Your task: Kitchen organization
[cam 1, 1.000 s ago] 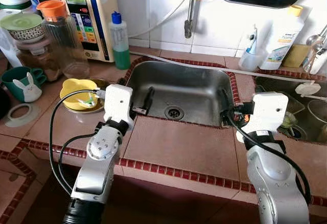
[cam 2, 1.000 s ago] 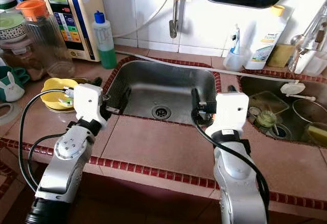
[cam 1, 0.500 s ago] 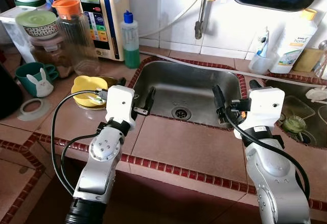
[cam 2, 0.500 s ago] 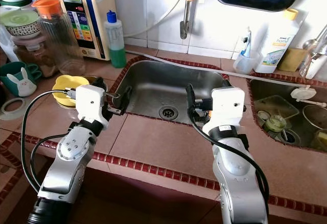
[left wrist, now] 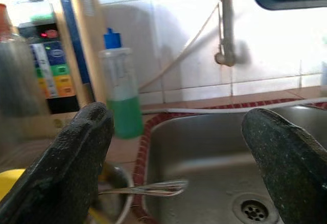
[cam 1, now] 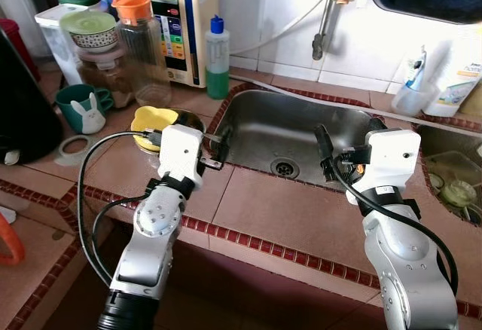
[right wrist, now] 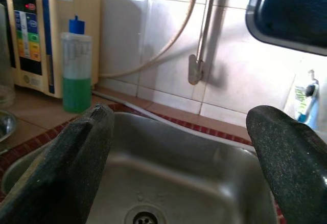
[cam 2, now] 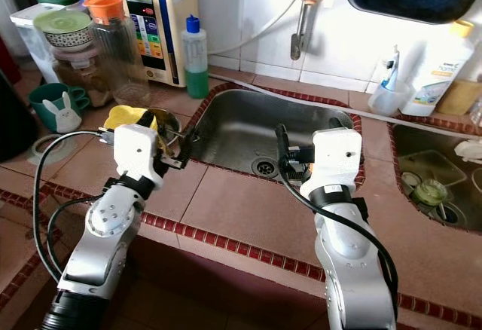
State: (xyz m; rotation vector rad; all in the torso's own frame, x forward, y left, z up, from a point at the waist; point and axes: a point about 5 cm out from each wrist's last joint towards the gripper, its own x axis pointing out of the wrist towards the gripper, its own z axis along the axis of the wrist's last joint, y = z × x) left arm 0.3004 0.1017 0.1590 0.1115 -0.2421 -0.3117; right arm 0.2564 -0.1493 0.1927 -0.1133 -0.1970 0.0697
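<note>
A steel sink (cam 1: 294, 126) is set in the brown tiled counter (cam 1: 263, 209) straight ahead. My left gripper (left wrist: 179, 147) hovers open over the sink's left rim, nothing between its fingers (cam 1: 221, 144). My right gripper (right wrist: 184, 147) hovers open over the sink's right front edge, also holding nothing. Left of the sink a yellow dish (cam 1: 149, 119) rests in a metal bowl (left wrist: 120, 193). A wire whisk (left wrist: 153, 187) lies across that bowl's rim toward the sink. A bottle of green liquid with a blue cap (cam 1: 218, 59) stands behind the bowl.
A beige water unit (cam 1: 177, 25) and a faucet (cam 1: 325, 21) stand at the tiled wall. At the far left are an orange-lidded glass jar (cam 1: 139, 47), a teal bunny mug (cam 1: 83, 110), a covered bowl (cam 1: 89, 29) and a dark bulky object (cam 1: 22, 104). A second sink (cam 1: 452, 183) with dishes lies right.
The whole view has swung left, so the sink and counter items sit further right in the picture. Both grippers stay open over the sink's front edge.
</note>
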